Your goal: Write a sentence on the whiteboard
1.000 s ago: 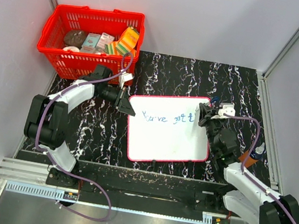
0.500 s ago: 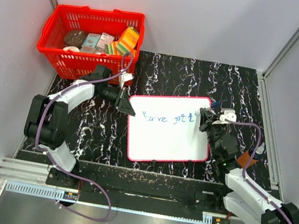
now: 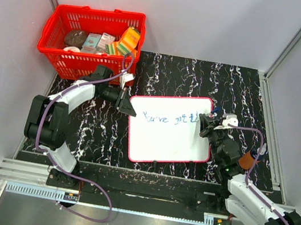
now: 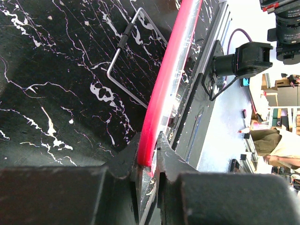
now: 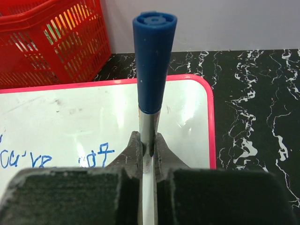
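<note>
The whiteboard, white with a thin red frame, is held up at a tilt over the black marbled table. My left gripper is shut on its upper left corner. In the left wrist view the red frame runs between the jaws of the left gripper. The sentence, in blue handwriting, runs across the board's top half. My right gripper hovers at the board's right edge, shut on a marker with a blue end. The latest blue letters show just left of the right gripper.
A red basket holding several packaged items stands at the back left, close behind the left arm. A bent wire stand sits on the table beside the board. An orange object is by the right arm. Grey walls enclose the table.
The right gripper with the marker has drawn back a little toward the near edge, along the board's right side. The left gripper and the board have not moved.
</note>
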